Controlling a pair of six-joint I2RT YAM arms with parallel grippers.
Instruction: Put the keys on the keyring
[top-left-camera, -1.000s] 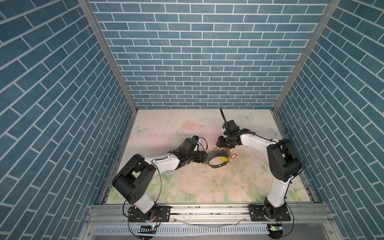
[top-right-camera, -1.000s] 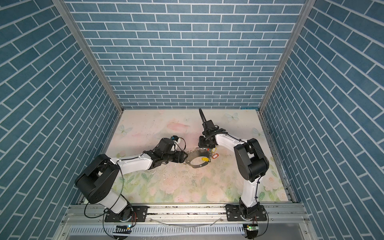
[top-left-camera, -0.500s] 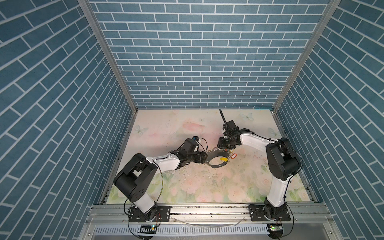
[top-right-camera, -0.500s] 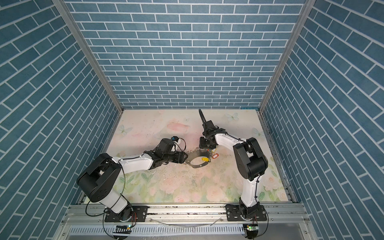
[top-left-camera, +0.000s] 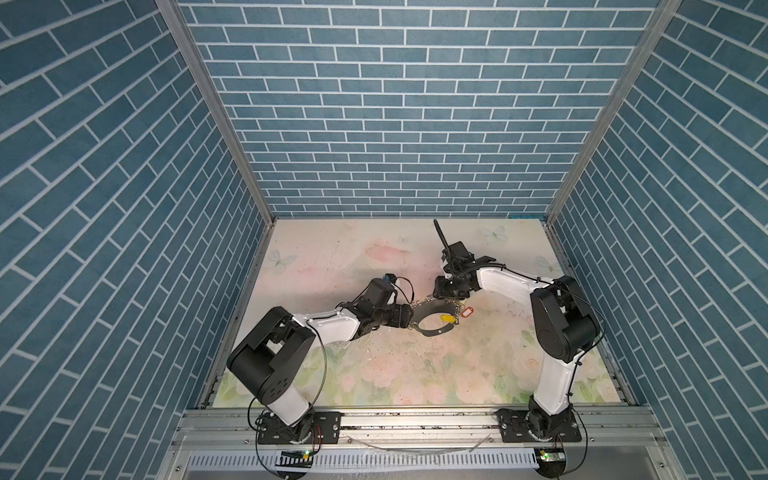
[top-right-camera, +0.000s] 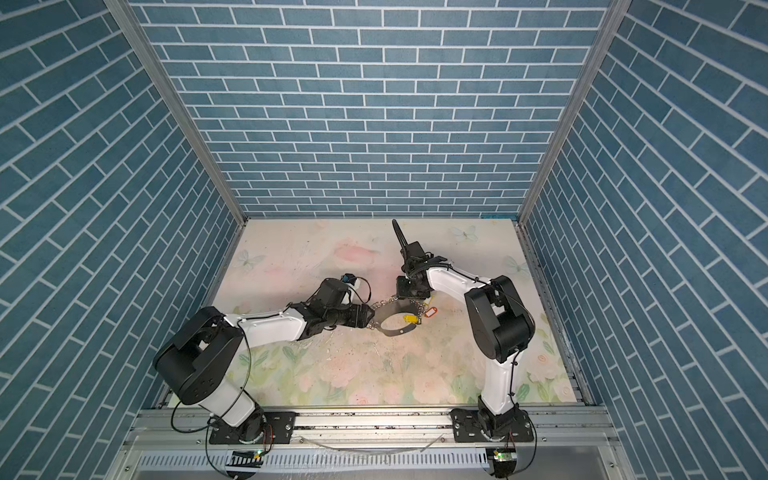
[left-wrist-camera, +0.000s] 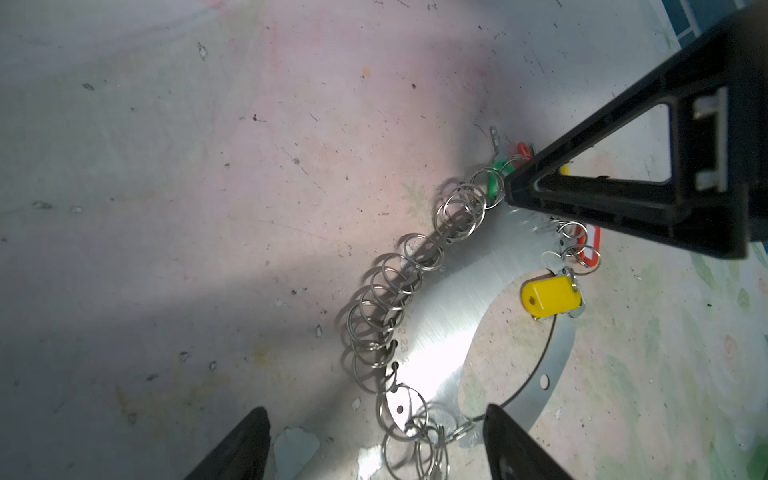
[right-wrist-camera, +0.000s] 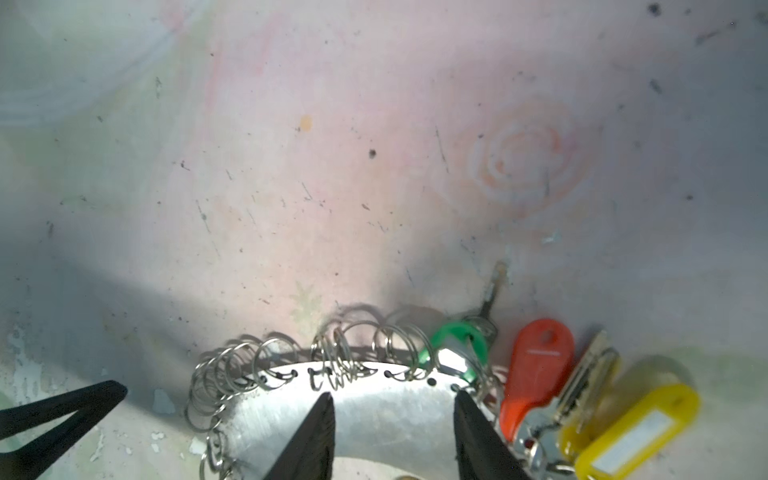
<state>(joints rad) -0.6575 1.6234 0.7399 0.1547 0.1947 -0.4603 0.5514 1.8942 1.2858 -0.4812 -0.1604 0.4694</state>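
Note:
The keyring (top-left-camera: 432, 331) (top-right-camera: 395, 332) is a flat silvery crescent lying mid-table, its outer edge strung with small split rings (left-wrist-camera: 390, 299). Keys with green (right-wrist-camera: 457, 345), red (right-wrist-camera: 536, 365) and yellow (right-wrist-camera: 636, 432) tags cluster at its right end. Another yellow tag (left-wrist-camera: 548, 296) lies inside the curve. My left gripper (left-wrist-camera: 376, 419) (top-left-camera: 409, 322) is open, its fingers straddling the ring's left end without touching it. Open too, my right gripper (right-wrist-camera: 395, 399) (top-left-camera: 446, 297) has both fingertips just above the flat band beside the green key.
The floral mat (top-left-camera: 374, 374) covers the table, and blue brick walls close in three sides. A metal rail (top-left-camera: 415, 419) runs along the front edge. In the left wrist view, the right gripper's black finger (left-wrist-camera: 623, 183) stands over the keyring's far end.

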